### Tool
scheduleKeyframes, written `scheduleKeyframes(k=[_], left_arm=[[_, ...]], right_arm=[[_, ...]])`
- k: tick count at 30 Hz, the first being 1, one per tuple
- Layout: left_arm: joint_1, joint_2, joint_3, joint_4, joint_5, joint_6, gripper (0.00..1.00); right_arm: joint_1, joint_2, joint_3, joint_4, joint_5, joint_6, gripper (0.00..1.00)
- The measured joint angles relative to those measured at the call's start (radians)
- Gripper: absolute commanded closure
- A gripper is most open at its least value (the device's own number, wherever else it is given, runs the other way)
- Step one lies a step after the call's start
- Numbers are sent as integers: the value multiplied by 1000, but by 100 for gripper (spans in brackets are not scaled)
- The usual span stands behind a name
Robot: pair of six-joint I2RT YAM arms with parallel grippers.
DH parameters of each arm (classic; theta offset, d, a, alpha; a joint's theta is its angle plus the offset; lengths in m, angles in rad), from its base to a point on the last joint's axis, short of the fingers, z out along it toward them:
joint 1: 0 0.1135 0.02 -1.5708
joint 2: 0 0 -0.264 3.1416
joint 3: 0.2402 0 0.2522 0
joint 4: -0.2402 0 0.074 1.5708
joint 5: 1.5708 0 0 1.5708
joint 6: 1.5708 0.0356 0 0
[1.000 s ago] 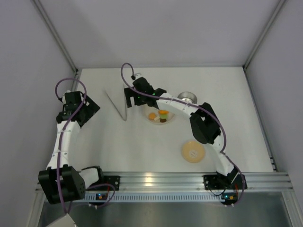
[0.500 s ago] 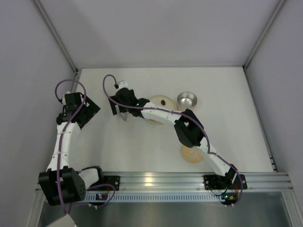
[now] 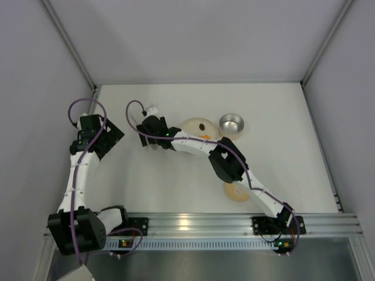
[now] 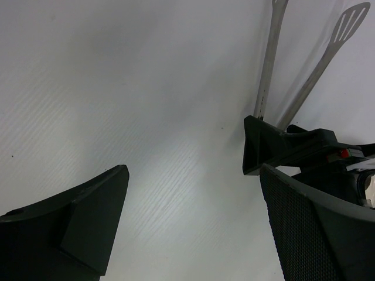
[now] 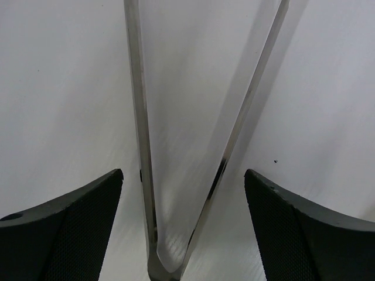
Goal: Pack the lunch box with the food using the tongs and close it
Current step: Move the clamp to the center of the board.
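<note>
The grey metal tongs (image 5: 137, 117) lie flat on the white table, their V hinge at the bottom of the right wrist view. My right gripper (image 5: 184, 172) is open and straddles both tong arms without touching them; in the top view it (image 3: 150, 132) covers most of the tongs. My left gripper (image 4: 193, 175) is open and empty, left of the tongs' flat tips (image 4: 266, 76). The steel-lined lunch box (image 3: 231, 123) stands open at the back right. Its tan lid (image 3: 236, 193) lies near the front, partly under the right arm. The food (image 3: 202, 125) on the cream plate (image 3: 192, 124) is mostly hidden.
My right arm (image 3: 225, 161) stretches across the middle of the table and over the plate. My left arm (image 3: 79, 170) runs along the left wall. Grey walls close in the table on three sides.
My right arm has swung left, from above the plate to above the tongs, uncovering the lunch box and hiding most of the food. The left arm has not moved.
</note>
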State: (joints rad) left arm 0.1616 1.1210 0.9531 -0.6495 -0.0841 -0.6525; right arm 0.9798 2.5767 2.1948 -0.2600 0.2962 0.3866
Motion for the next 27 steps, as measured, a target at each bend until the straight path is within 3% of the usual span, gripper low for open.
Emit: scheduleKeyframes(k=[4,8,12,18,27], left_arm=[[0,0,0,0,4,0,2],[0,0,-2,0,11,0,2],[0,0,-3,1,14,0,2],[1,0,-5,2,17,0,2],[1,0,-6,2,18,0,2]], right_arm=[[0,4,0,1,11,-4,31],[2,5,0,1,23,-24,56],[7,2,-23,25,43,-37,69],[24,-100,-209,87,85,-50,71],[82,-393,-640,85,115,-54,69]])
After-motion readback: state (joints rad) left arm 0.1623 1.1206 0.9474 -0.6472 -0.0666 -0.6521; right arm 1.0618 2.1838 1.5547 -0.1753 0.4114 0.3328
